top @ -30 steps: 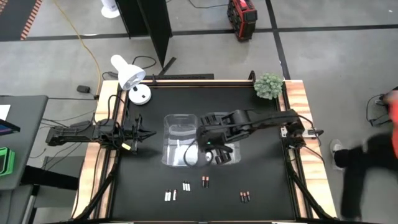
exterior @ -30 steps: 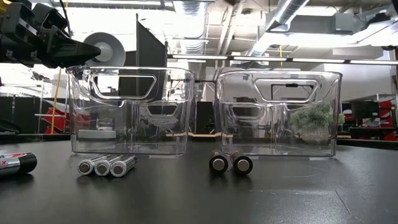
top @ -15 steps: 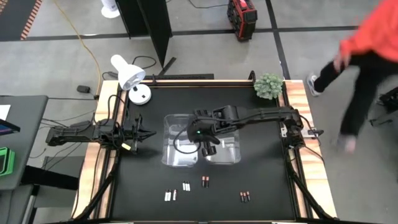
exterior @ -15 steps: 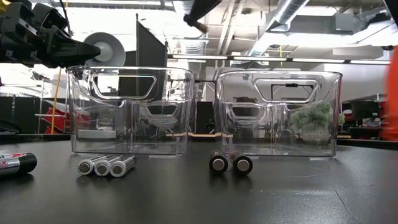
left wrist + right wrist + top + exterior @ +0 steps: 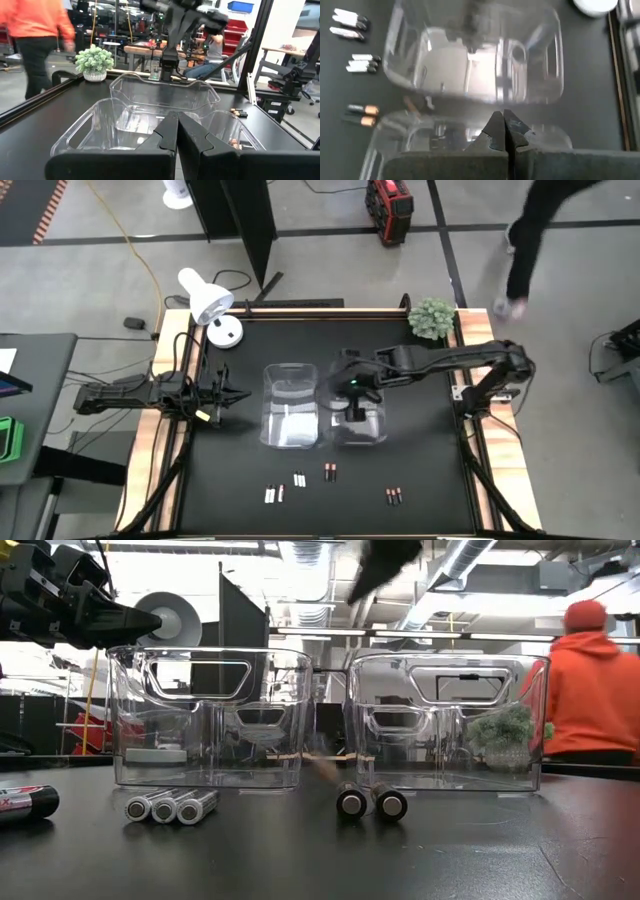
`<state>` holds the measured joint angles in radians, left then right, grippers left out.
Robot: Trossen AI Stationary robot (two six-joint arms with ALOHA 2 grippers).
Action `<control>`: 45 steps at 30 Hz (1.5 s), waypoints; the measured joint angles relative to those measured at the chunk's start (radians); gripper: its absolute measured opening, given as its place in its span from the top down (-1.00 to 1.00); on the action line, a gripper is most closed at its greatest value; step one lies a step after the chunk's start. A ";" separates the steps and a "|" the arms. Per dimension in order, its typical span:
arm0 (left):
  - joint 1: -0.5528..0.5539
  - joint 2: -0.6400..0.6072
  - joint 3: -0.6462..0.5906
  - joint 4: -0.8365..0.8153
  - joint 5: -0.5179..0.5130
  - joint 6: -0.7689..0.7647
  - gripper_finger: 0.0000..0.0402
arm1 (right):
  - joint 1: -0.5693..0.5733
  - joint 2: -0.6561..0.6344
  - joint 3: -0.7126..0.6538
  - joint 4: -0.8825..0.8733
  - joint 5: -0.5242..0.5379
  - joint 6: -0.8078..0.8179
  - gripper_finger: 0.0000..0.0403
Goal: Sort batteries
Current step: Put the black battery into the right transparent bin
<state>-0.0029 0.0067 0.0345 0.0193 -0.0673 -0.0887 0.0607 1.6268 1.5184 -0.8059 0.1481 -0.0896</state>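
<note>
The right gripper (image 5: 352, 412) is seen hovering over the right of two clear plastic bins (image 5: 356, 400), fingers pinched together with nothing between them. The left gripper (image 5: 235, 392) is parked at the left edge of the black surface (image 5: 420, 470), pressed shut and empty too. The small white and dark copper-tipped batteries (image 5: 299, 479) are lying loose in little clusters on the surface in front of the bins.
</note>
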 joint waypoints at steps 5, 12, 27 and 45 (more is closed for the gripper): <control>0.000 0.000 0.000 0.000 0.000 -0.001 1.00 | -0.048 -0.098 -0.204 0.105 -0.034 0.049 0.99; 0.000 0.000 0.000 0.001 0.000 0.005 1.00 | -0.075 -0.116 -0.333 0.194 -0.049 0.063 0.99; 0.000 0.000 0.000 0.001 0.000 0.006 1.00 | 0.151 -0.117 -0.346 0.417 -0.069 -0.013 0.78; 0.000 0.000 0.000 0.002 -0.039 0.007 1.00 | 0.440 0.300 -0.096 0.510 -0.069 -0.231 -0.01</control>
<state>-0.0029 0.0063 0.0345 0.0212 -0.1059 -0.0818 0.5009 1.9269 1.4223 -0.2962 0.0791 -0.3206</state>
